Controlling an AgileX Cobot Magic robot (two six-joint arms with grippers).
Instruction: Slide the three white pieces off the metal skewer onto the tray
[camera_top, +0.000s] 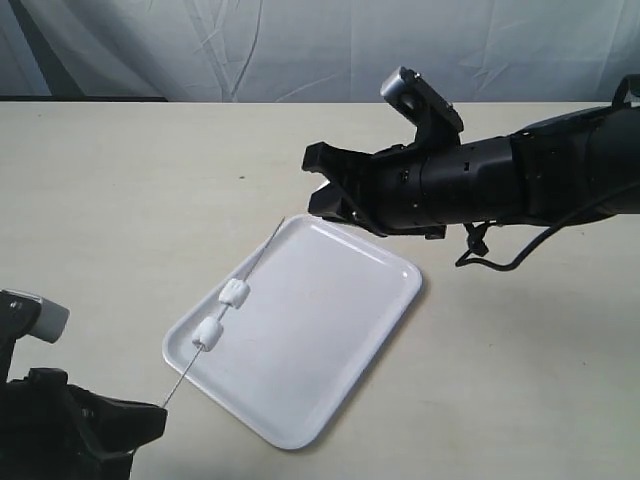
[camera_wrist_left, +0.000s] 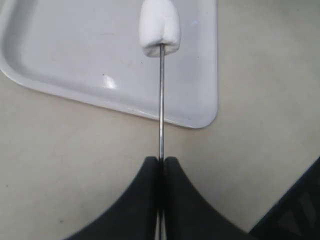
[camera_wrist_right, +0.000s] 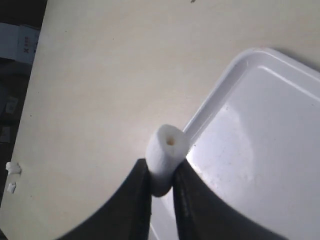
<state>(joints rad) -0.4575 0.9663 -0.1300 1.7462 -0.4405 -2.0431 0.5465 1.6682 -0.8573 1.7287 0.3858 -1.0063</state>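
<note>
The thin metal skewer (camera_top: 262, 252) slants over the left rim of the white tray (camera_top: 310, 340). My left gripper (camera_top: 160, 410) is shut on its near end, as the left wrist view confirms: skewer (camera_wrist_left: 161, 100), left gripper (camera_wrist_left: 161, 161). Two white pieces (camera_top: 236, 294) (camera_top: 209, 333) are threaded on the rod above the tray's edge; the nearer piece (camera_wrist_left: 159, 27) shows over the tray (camera_wrist_left: 75, 50). The right gripper (camera_wrist_right: 162, 166) is shut on the third white piece (camera_wrist_right: 166, 147), off the skewer, above the tray (camera_wrist_right: 260, 150) corner. The right gripper (camera_top: 316, 182) hovers past the skewer's tip.
The pale table (camera_top: 120, 180) spreads all round the tray. A grey cloth backdrop (camera_top: 300, 50) hangs behind its far edge. A loose cable (camera_top: 500, 262) dangles under the right arm. Small white crumbs (camera_wrist_right: 12, 170) lie on the table.
</note>
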